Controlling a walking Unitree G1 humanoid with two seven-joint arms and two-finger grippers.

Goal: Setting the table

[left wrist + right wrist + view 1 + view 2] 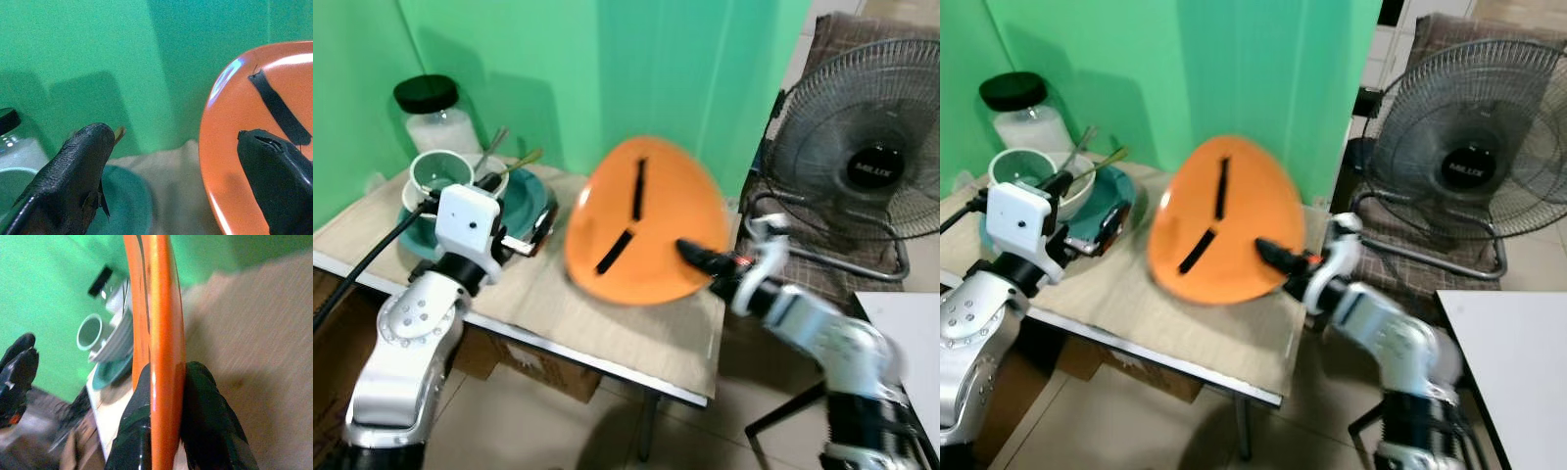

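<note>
At the far left of a cloth-covered table (636, 338) against a green wall, a glass jar with a black lid (433, 113) stands at the back. In front of it sits a stack of dishes: a teal plate (530, 201) with a white bowl (487, 168) and a pale green cup (440, 174) on it, and utensils (505, 157) poking out. These look gathered there as the supply for laying places.

Just beside the stack, the left gripper (176, 176) hovers above the table with its two black fingers spread wide and nothing between them. It faces across toward the orange plate, perhaps ready to steady it.

Toward the middle, the orange plate (646, 220) is lifted off the table and tipped steeply up on edge, its face turned toward the robot. Two black strips mark its surface. It is likely tilted because it is gripped by the rim alone.

At the plate's lower right edge, the right gripper (166, 396) pinches the rim, one finger pressed on each face.

To the right, off the table, a standing fan (862, 157) and a patterned chair (847, 44) sit behind it.
</note>
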